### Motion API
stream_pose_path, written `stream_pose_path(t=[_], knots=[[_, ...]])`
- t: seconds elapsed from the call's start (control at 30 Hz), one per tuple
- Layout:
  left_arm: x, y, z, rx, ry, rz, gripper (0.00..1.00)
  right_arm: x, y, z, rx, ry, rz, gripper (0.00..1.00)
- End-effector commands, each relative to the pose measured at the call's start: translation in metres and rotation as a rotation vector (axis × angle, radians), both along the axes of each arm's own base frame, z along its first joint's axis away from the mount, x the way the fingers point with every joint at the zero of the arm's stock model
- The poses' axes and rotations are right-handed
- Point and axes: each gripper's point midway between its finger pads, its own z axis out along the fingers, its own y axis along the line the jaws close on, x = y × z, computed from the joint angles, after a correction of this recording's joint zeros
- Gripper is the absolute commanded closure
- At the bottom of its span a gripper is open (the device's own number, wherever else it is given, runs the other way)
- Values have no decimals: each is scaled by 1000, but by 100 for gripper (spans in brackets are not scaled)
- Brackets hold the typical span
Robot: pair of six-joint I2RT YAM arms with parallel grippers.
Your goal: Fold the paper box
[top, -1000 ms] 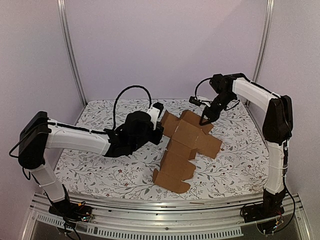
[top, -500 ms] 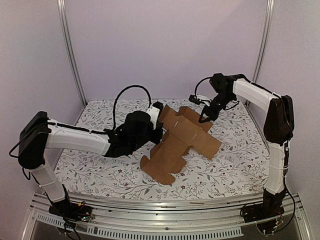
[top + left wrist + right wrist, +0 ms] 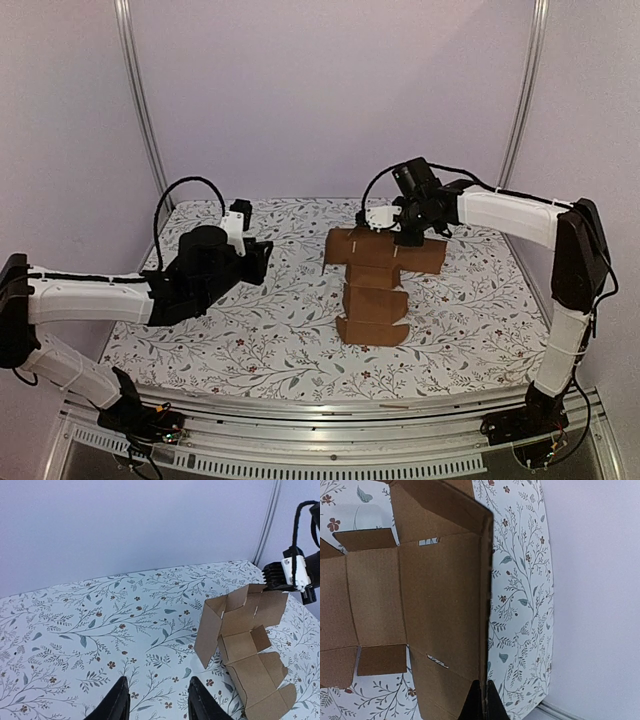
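The paper box [image 3: 372,290] is a plain brown cardboard cut-out with flaps and slots. It stands partly raised on the floral table, its upper panels tilted up and its lower flaps resting on the cloth. My right gripper [image 3: 402,238] is shut on its far top edge. In the right wrist view the fingertips [image 3: 476,702] pinch the thin edge of the paper box [image 3: 430,595]. My left gripper [image 3: 262,258] is open and well left of the box, with nothing in it. Seen from the left wrist, the left gripper [image 3: 159,705] hovers over bare cloth, with the paper box [image 3: 245,640] to its right.
A floral cloth [image 3: 260,330] covers the table. Metal posts [image 3: 140,100] stand at the back corners before a pale wall. An aluminium rail [image 3: 330,420] runs along the near edge. The cloth's far edge [image 3: 547,630] lies close beside the held panel.
My left gripper let go of the box, opened and drew back to the left. My right gripper closed on the box's far edge and turned, pulling the cut-out more upright.
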Motion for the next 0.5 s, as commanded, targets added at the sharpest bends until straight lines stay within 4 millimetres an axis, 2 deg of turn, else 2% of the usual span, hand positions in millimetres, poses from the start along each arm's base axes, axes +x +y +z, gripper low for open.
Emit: stream_pose_path(t=[0.0, 0.03, 0.13, 0.23, 0.43, 0.47], knots=[[6, 25, -60, -38, 149, 61, 60, 23, 21, 33, -112, -321, 54, 100], [8, 26, -68, -41, 165, 64, 59, 20, 27, 29, -125, -341, 76, 100], [16, 22, -88, -40, 212, 48, 58, 16, 50, 35, -109, -493, 122, 100], [28, 12, -102, -32, 245, 20, 57, 9, 65, 30, -119, -595, 169, 100], [51, -24, -133, 1, 300, -102, 56, 1, 77, 19, -94, -712, 217, 100], [53, -32, -133, 4, 298, -133, 56, -1, 78, 15, -91, -714, 229, 100]])
